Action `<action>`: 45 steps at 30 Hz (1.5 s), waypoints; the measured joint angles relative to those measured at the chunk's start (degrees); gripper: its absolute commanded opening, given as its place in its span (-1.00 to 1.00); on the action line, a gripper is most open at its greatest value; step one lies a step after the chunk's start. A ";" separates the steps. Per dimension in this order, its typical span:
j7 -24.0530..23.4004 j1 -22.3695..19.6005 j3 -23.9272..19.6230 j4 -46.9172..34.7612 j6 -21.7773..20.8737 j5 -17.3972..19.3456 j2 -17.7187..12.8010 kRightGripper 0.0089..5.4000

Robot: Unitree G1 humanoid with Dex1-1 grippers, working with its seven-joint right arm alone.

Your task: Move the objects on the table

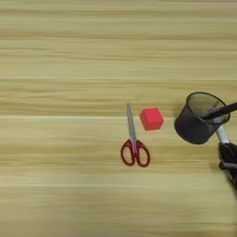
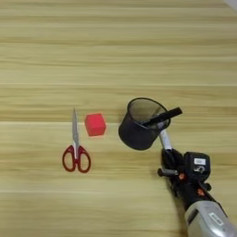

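My gripper (image 2: 169, 159) is clamped on the marker (image 2: 164, 139) lying just beside the cup (image 2: 139, 125). Best practice, I judge: lift straight, clear of the rim, away from cube (image 2: 95, 124) and scissors (image 2: 76, 150).

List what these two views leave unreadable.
- Marker: near end hidden under the gripper; right eye view.
- Gripper fingers: open or shut unclear, black on black.
- Pen: lower part hidden inside the cup.
- Left eye view: right edge cuts off the gripper.
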 measured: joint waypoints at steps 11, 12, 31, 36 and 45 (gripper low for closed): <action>-1.54 -0.17 -1.35 -1.32 -0.01 0.57 1.42 -0.72; -1.80 0.05 -1.43 -1.84 0.14 0.87 1.82 -0.72; -3.69 -1.23 -4.95 -12.14 2.28 3.41 1.27 -0.72; -3.81 -1.29 -5.83 -13.52 2.51 3.79 1.26 -0.72; -4.62 -1.29 -7.70 -19.41 4.04 5.16 0.68 -0.72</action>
